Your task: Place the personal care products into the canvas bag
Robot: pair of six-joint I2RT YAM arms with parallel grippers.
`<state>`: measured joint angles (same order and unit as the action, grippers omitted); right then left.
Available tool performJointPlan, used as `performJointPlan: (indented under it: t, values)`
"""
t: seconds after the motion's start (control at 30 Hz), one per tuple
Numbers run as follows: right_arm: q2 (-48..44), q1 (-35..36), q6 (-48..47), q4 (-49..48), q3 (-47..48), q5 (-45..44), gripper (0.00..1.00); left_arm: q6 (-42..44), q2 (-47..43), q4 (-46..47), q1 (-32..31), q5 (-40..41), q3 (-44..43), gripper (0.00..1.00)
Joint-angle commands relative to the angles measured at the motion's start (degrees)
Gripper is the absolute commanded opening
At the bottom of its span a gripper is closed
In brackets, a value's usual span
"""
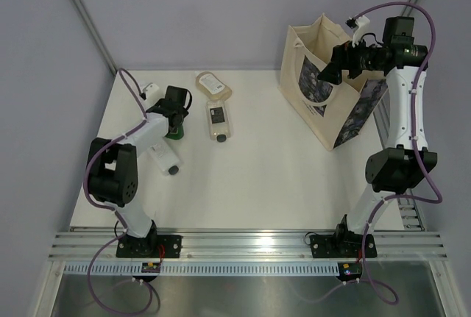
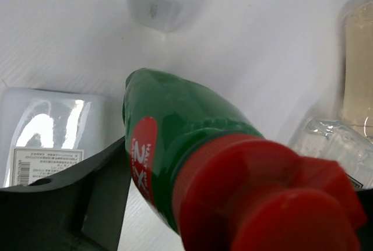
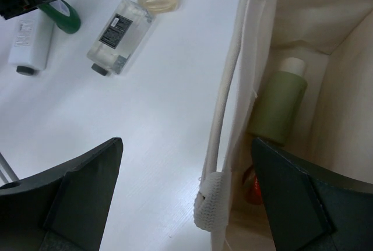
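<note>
White table [image 1: 265, 177]. Right rear: bag [image 1: 298, 52], standing upright. Rear centre: amber bottle, lying flat, with clear bottle [image 1: 218, 120] just on its near side. Left, rear to front: tube [image 1: 151, 89], green bottle [image 1: 174, 134], white bottle [image 1: 165, 160].

Beside the one bag [image 1: 327, 107] lie one clear bottle, one white bottle, one green bottle [image 2: 175, 128], one amber bottle and one white tube [image 1: 151, 89]. Inside the bag are one pale-green bottle [image 3: 280, 108] and one half-hidden red item [image 3: 254, 186].
</note>
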<state>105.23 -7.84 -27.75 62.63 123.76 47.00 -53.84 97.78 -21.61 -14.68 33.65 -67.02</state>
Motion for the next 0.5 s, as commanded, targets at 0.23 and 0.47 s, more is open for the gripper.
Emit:
performJointPlan:
  t: [0.23, 0.47]
  values:
    - [-7.8, 1.0, -5.5, 1.8, -2.8, 13.3, 0.99, 16.4, 1.8, 16.1, 1.2, -2.3, -0.5, 0.03]
    - [-12.5, 11.3, -10.9, 8.1, -12.0, 12.7, 0.97, 27.6, -7.3, 24.4, 2.2, -26.9, 5.1, 0.00]
